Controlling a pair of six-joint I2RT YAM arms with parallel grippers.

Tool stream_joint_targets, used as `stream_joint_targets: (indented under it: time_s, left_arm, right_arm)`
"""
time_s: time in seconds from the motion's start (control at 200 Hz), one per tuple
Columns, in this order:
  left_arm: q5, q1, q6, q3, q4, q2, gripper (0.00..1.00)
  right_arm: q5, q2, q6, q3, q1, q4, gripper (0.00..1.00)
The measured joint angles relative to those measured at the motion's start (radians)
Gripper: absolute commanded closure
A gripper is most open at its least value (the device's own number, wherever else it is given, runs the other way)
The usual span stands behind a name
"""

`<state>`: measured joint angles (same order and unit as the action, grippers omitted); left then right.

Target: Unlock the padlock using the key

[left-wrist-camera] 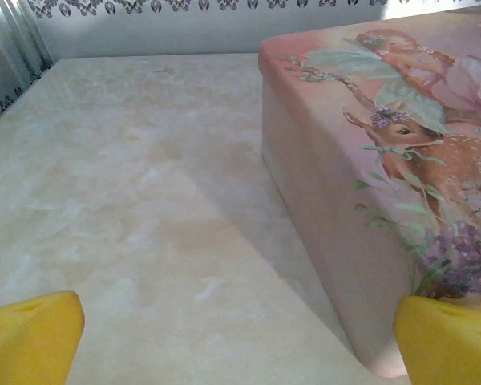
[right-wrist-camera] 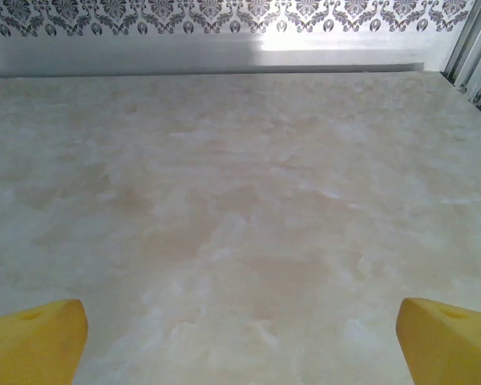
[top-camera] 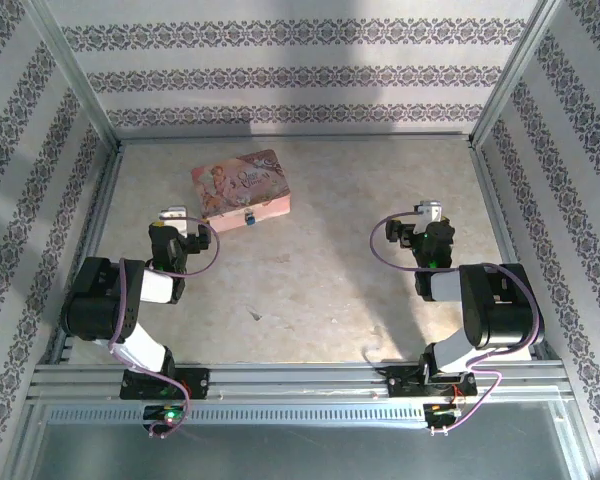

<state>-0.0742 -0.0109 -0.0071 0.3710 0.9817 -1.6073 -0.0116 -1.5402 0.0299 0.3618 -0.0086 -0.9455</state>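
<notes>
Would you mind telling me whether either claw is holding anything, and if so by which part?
Nothing is held: the left claw stands open beside the pink tin, the right claw open above the table.

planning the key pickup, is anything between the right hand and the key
Nothing visible stands between them. The key lies alone on bare table, nearer the arm bases than the right hand, which is open and faces the far wall. The tin sits farther back on the left, off that path.
</notes>
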Motion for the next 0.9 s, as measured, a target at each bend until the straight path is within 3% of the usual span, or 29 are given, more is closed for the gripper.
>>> stream_joint_targets:
  time_s: [0.9]
  left_arm:
    - [0.014,0.000,0.000,0.000,-0.020,0.019,0.01]
  right_arm:
    - [0.000,0.011,0.001,0.000,0.000,0.013,0.02]
